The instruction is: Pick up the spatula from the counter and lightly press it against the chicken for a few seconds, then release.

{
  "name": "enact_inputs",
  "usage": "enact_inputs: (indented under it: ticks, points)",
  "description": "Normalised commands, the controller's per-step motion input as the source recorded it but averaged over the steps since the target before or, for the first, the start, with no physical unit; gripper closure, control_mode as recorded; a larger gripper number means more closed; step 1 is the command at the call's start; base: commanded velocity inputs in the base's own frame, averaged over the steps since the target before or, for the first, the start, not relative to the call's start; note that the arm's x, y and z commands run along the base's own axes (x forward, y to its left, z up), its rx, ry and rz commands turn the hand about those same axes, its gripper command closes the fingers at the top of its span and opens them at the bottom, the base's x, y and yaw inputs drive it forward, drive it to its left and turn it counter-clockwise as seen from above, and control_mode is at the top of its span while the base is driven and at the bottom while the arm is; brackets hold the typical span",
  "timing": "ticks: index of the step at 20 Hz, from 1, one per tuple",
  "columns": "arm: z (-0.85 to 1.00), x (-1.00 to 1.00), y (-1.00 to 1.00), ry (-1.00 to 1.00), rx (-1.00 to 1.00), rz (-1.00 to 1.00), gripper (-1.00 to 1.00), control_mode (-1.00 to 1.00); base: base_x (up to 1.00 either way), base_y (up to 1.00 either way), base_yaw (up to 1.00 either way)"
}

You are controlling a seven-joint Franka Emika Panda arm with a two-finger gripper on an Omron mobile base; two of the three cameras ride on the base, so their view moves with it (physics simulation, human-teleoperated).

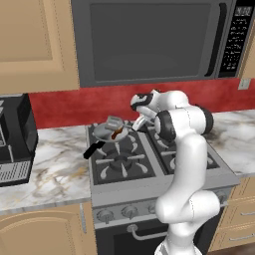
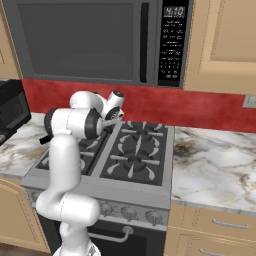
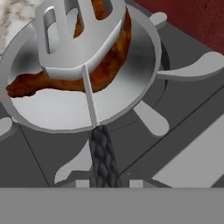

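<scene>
- Over the rear left burner of the stove [image 1: 124, 172], the end effector [image 3: 105, 183] was clamped on the dark handle of the spatula [image 3: 81, 41].
- Its slotted blade lay over the chicken [image 3: 111, 65] in the pan [image 3: 65, 116]; whether they touched could not be told.
- The pan's black handle jutted toward the stove's left edge and the counter [image 1: 55, 169].
- The left base view showed a dark appliance [image 1: 15, 139] at the counter's far end.
- The right base view gave a stretch of open marble right of the stove.
</scene>
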Motion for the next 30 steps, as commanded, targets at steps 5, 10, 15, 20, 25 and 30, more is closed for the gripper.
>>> enact_inputs:
  ticks: [5, 10, 15, 20, 25, 30]
  points:
    - [-0.06, -0.27, -0.16, -0.04, 0.0, 0.01, 1.0, -1.0, 0.0, 0.0, 0.0]
    - [0.0, -0.39, -0.11, -0.15, 0.01, 0.05, 1.0, -1.0, 0.0, 0.0, 0.0]
    - [0.0, -0.44, -0.1, -0.18, 0.01, 0.07, 1.0, -1.0, 0.0, 0.0, 0.0]
    - [0.08, -0.4, -0.14, -0.18, 0.01, 0.07, 1.0, -1.0, 0.0, 0.0, 0.0]
    - [0.3, -0.37, -0.26, -0.17, 0.01, 0.06, 1.0, -1.0, 0.0, 0.0, 0.0]
    - [0.5, -0.29, -0.3, -0.14, 0.0, 0.05, 1.0, -1.0, 0.0, 0.0, 0.0]
